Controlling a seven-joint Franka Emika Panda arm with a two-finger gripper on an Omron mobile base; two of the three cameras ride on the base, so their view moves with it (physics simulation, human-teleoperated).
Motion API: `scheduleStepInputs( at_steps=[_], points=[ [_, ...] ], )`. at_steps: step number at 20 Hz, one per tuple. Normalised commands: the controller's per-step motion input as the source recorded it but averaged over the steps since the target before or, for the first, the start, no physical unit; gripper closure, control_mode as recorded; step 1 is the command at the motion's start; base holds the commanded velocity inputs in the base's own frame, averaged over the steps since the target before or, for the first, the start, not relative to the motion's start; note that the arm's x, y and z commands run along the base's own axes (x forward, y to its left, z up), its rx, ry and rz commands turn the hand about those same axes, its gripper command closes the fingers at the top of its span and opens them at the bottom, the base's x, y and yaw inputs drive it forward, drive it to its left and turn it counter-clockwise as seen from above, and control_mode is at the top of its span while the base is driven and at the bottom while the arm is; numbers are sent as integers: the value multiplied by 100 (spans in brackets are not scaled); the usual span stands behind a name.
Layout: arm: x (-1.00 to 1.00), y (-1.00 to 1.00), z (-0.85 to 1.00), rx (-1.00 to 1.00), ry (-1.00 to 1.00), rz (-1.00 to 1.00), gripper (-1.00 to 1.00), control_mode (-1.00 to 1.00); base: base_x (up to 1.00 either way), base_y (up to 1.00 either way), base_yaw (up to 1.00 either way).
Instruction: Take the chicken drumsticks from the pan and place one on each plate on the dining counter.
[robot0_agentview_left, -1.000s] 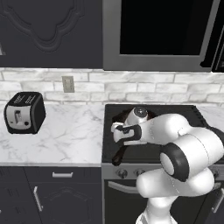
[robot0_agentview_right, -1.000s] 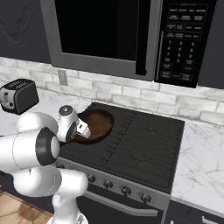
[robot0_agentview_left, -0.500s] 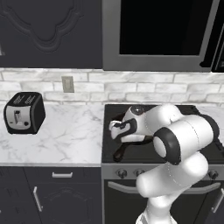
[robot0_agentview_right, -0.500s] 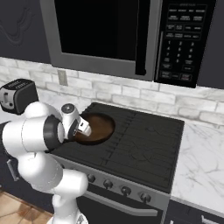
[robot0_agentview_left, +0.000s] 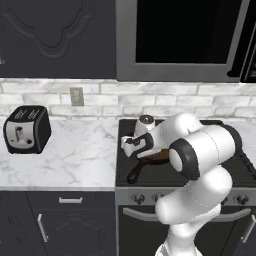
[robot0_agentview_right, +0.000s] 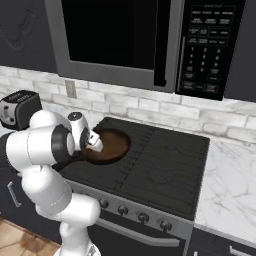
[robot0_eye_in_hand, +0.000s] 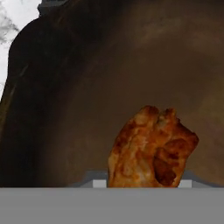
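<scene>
No legible text anywhere except the digits on the microwave's keypad.

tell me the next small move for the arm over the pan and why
Probably keep the jaws closed on the chicken drumstick and lift it straight up. In the hand view it sits right at the gripper, low in the pan, and the fingers hold it from both sides. The right base view shows the hand down at the pan's near rim on the stove.

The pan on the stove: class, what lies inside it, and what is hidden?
Inside the pan, one golden-brown drumstick is held between the tool's fingers. The arm covers part of the pan, so a second drumstick cannot be confirmed.
</scene>
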Motion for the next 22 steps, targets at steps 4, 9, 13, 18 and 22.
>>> scheduleStepInputs(
  at_steps=[4, 9, 13, 18, 22],
  points=[
    [-43, -9, 9, 8, -12, -8, 100, -100, 0, 0, 0],
    [-75, -36, 53, 24, -22, -1, 100, -100, 0, 0, 0],
    [-99, -50, 96, 27, -16, 0, 100, -100, 0, 0, 0],
    [-100, -42, 100, 10, -1, 4, 100, -100, 0, 0, 0],
    [-100, -28, 100, -1, 13, 5, 100, -100, 0, 0, 0]
  ],
)
